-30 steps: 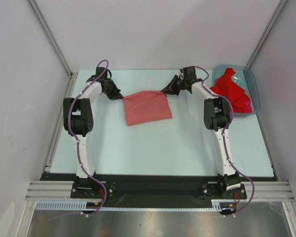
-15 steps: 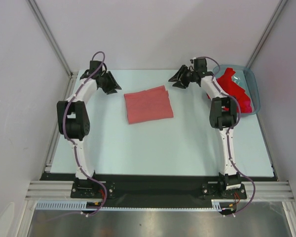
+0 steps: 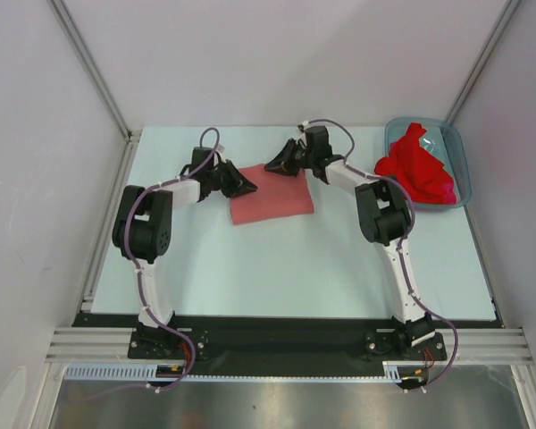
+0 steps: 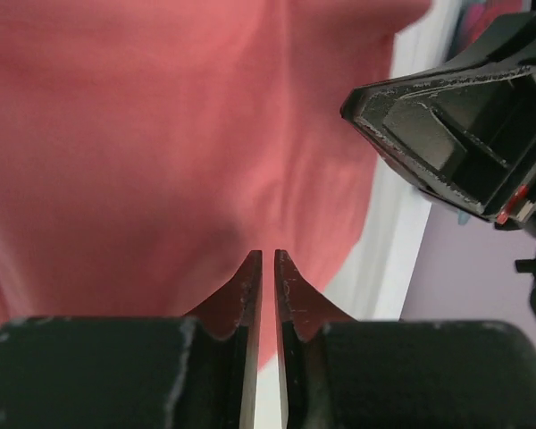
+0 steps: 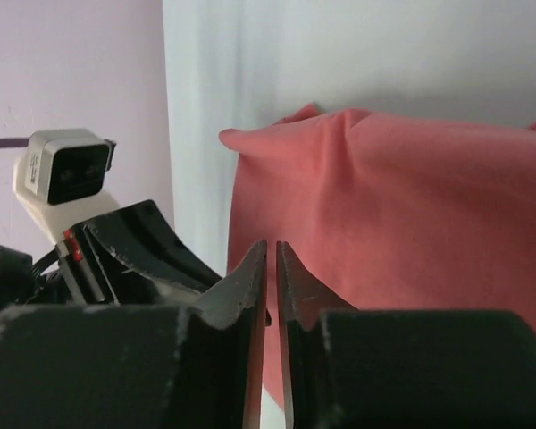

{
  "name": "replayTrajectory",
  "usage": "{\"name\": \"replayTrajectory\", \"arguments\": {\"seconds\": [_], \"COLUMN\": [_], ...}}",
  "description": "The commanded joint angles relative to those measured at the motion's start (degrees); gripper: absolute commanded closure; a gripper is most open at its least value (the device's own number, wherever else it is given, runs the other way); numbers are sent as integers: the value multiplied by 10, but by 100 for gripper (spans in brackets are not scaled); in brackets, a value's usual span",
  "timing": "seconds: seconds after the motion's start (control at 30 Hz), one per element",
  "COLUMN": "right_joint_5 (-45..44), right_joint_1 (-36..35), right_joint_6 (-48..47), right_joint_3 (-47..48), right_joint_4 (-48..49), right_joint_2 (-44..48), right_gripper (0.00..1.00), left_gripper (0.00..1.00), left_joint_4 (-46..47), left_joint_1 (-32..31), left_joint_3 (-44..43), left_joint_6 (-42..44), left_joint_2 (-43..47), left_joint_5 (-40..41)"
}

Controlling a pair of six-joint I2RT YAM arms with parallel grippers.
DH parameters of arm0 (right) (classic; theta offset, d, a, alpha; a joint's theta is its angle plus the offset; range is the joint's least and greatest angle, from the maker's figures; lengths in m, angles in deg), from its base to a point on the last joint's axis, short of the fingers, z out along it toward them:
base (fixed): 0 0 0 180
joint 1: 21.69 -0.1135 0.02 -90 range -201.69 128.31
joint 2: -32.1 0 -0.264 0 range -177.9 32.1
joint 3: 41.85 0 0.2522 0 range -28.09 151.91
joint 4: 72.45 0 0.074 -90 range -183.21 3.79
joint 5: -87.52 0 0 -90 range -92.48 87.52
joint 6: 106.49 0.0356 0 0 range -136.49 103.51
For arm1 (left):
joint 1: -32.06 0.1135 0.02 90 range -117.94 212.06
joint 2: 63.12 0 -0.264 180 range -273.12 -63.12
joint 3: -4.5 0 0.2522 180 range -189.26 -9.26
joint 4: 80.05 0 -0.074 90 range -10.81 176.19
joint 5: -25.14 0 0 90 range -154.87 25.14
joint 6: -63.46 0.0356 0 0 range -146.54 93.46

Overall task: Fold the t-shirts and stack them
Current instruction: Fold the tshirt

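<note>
My left gripper [image 4: 268, 259] and right gripper [image 5: 271, 246] each have their fingers nearly pressed together. Only a sliver of gap shows, and I can see no cloth pinched in it. They hang low at the upper left corner and upper edge of the folded salmon-pink cloth t-shirt [image 3: 272, 195], which lies on the pale table [image 3: 295, 268] in the upper middle of the overhead view. The brighter red t-shirts [image 3: 417, 170] sit in the translucent blue-grey plastic bin [image 3: 463, 152] at upper right. My worry is that tips this low could snag a layer and drag the fold open. My two grippers are also close enough to knock together.
</note>
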Motion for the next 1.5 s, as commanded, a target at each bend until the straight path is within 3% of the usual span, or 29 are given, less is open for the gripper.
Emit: {"name": "replayTrajectory", "arguments": {"seconds": [0.0, 0.2, 0.4, 0.53, 0.67, 0.8, 0.97, 1.13, 1.23, 1.27, 1.37, 1.47], "right_joint_5": [-35, -90, -124, -102, -94, -120, -110, -69, -44, -39, -18, 2], "right_joint_1": [16, 47, 91, 103, 110, 110, 110, 115, 119, 118, 113, 100], "right_joint_6": [50, 85, 115, 119, 157, 189, 213, 162, 114, 100, 58, 21], "right_joint_3": [-17, -27, 19, 127, 200, 210, 205, 311, 300, 281, 211, 115], "right_joint_4": [140, 219, 189, 107, 47, 3, 34, -37, -61, -80, -93, -90], "right_joint_2": [-46, -105, -147, -204, -219, -207, -184, -172, -127, -114, -57, -7], "right_gripper": [88, 92, 89, 86, 81, 80, 77, 73, 68, 67, 62, 60], "left_gripper": [87, 87, 87, 84, 79, 77, 78, 73, 65, 59, 57, 60], "left_joint_4": [79, 81, 56, 34, 23, -22, -99, -129, -143, -146, -140, -107], "left_joint_1": [9, 10, 10, 24, 43, 55, 68, 61, 50, 45, 23, -10], "left_joint_3": [1, 13, -23, -79, -188, -326, -455, -450, -402, -387, -328, -267], "left_joint_6": [-27, -18, 3, 11, -12, -24, -44, -4, 34, 46, 64, 40], "left_joint_2": [-23, -53, -75, -99, -159, -246, -320, -273, -200, -178, -103, -67], "left_joint_5": [2, 17, 18, 11, -10, -17, 1, 6, 19, 27, 47, 35]}}
